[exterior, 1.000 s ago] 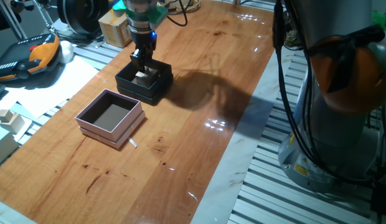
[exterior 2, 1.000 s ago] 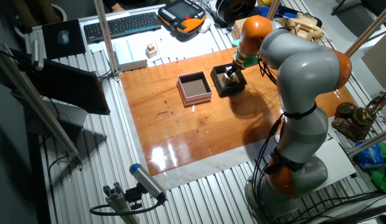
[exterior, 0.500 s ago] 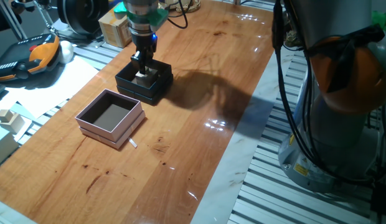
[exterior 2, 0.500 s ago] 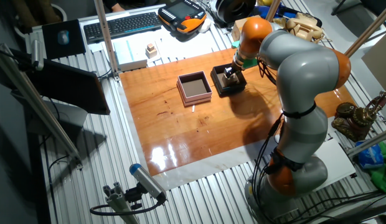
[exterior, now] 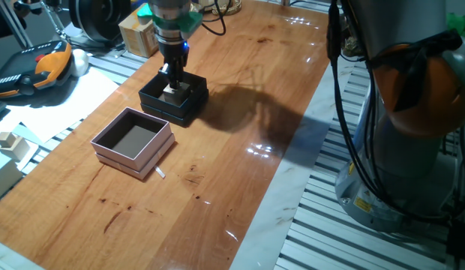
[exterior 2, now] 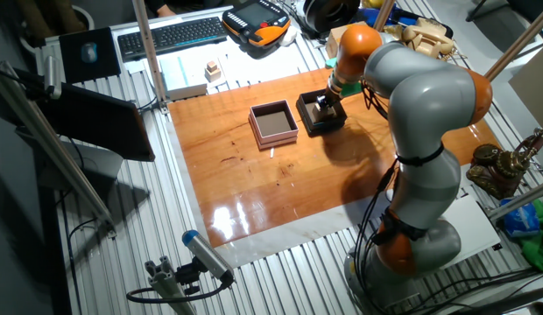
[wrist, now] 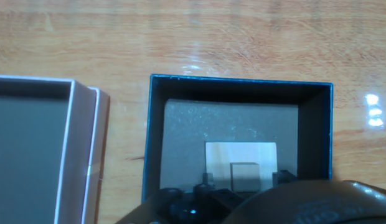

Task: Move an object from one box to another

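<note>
The black box (exterior: 172, 105) (exterior 2: 321, 115) stands on the wooden table, with the pink box (exterior: 133, 140) (exterior 2: 273, 123) close beside it. My gripper (exterior: 172, 81) (exterior 2: 324, 102) reaches down into the black box. In the hand view the small pale cube (wrist: 244, 175) sits on top of a larger pale wooden block in the box. The gripper (wrist: 244, 182) is partly closed, with one dark fingertip (wrist: 208, 181) on each side of the cube and a gap showing. The pink box (wrist: 37, 149) has a dark inside with nothing in it.
A pair of pale wooden blocks (exterior: 7, 142) (exterior 2: 213, 69) lies off the table's edge. A cardboard box (exterior: 139, 34) and an orange-black handset (exterior: 45, 64) (exterior 2: 258, 17) lie beyond the black box. A keyboard (exterior 2: 171, 35) is at the back. The arm's base (exterior: 412, 112) stands at the table's right side.
The gripper has sunk a little deeper into the black box, straight down over the cube. Both boxes and the cube have stayed where they were.
</note>
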Motion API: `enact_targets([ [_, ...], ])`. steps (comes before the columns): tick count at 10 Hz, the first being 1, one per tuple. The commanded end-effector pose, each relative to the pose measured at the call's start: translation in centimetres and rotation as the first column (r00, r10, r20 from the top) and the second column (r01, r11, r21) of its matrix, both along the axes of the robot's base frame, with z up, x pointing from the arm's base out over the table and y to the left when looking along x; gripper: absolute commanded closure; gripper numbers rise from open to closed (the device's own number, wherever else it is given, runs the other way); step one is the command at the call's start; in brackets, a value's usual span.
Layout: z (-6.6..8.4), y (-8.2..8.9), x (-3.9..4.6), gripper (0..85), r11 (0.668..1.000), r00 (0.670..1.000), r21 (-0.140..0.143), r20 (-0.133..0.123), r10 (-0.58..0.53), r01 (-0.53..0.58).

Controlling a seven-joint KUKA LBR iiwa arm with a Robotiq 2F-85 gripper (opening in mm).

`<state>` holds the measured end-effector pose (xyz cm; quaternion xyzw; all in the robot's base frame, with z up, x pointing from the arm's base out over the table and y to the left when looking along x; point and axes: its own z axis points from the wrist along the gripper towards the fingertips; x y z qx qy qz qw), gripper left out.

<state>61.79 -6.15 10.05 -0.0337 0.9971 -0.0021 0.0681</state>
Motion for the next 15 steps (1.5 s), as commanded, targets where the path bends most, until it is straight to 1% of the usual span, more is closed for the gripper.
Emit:
enact_targets([
  [1, 0.0, 0.0, 0.0, 51.0, 1.0, 1.0, -0.001, -0.004, 0.005, -0.005],
  [2, 0.1, 0.0, -0.02, 51.0, 1.0, 1.0, 0.003, -0.012, 0.013, -0.013],
  [3, 0.0, -0.1, -0.01, 68.0, 1.0, 0.999, 0.009, -0.022, 0.025, -0.025],
  [4, 0.0, -0.1, -0.02, 85.0, 0.999, 0.999, 0.009, -0.027, 0.031, -0.031],
  [6, 0.1, -0.1, -0.12, 85.0, 0.999, 0.999, 0.013, -0.03, 0.036, -0.036],
  [7, 0.5, -0.1, -0.33, 85.0, 1.0, 0.999, 0.009, -0.031, 0.03, -0.03],
  [9, 1.9, 0.6, -0.99, 85.0, 1.0, 0.999, 0.009, -0.045, 0.001, -0.001],
  [11, 2.9, 2.3, -1.87, 85.0, 0.998, 0.997, 0.0, -0.051, -0.06, 0.061],
  [12, 3.2, 3.1, -2.25, 85.0, 0.997, 0.996, -0.009, -0.051, -0.078, 0.077],
  [13, 3.4, 3.8, -2.56, 85.0, 0.996, 0.995, -0.01, -0.053, -0.09, 0.09],
  [15, 4.0, 5.1, -2.87, 85.0, 0.994, 0.992, -0.024, -0.056, -0.111, 0.109],
])
